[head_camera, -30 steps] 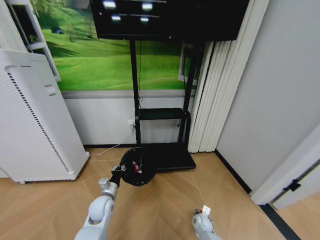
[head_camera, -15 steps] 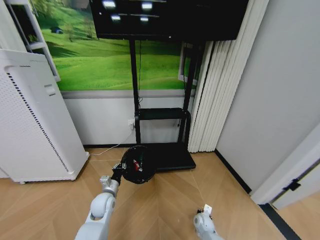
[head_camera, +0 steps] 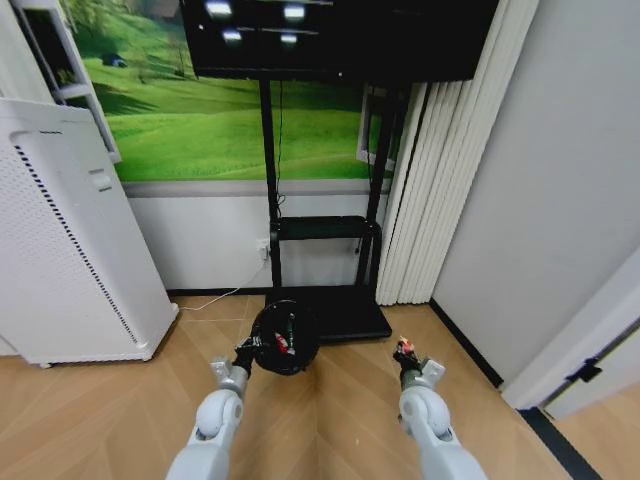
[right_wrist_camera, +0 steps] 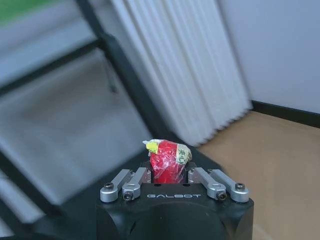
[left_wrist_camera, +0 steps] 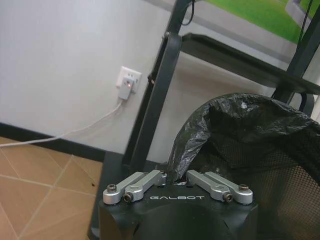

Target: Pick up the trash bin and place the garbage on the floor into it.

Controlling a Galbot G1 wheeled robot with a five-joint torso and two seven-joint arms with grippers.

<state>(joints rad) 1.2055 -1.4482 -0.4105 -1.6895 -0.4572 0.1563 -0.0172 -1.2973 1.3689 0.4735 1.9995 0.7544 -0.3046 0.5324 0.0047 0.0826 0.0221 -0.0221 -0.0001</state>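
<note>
My left fingertips are hidden behind the bin's (left_wrist_camera: 260, 145) liner fold. The bin runs off the right edge of the left wrist view. The wrapper (right_wrist_camera: 167, 160) hides my right fingertips. Items inside the bin include a red one.

- Pale herringbone wood floor (head_camera: 340, 400).
- Green meadow mural (head_camera: 200, 120) behind black TV stand (head_camera: 325, 300).
- White perforated appliance (head_camera: 70, 240) at left.
- Pleated white curtain (head_camera: 440, 170) at right.

TV stand (head_camera: 325, 310), white appliance (head_camera: 60, 240), perhaps curtains (head_camera: 430, 180)
</note>
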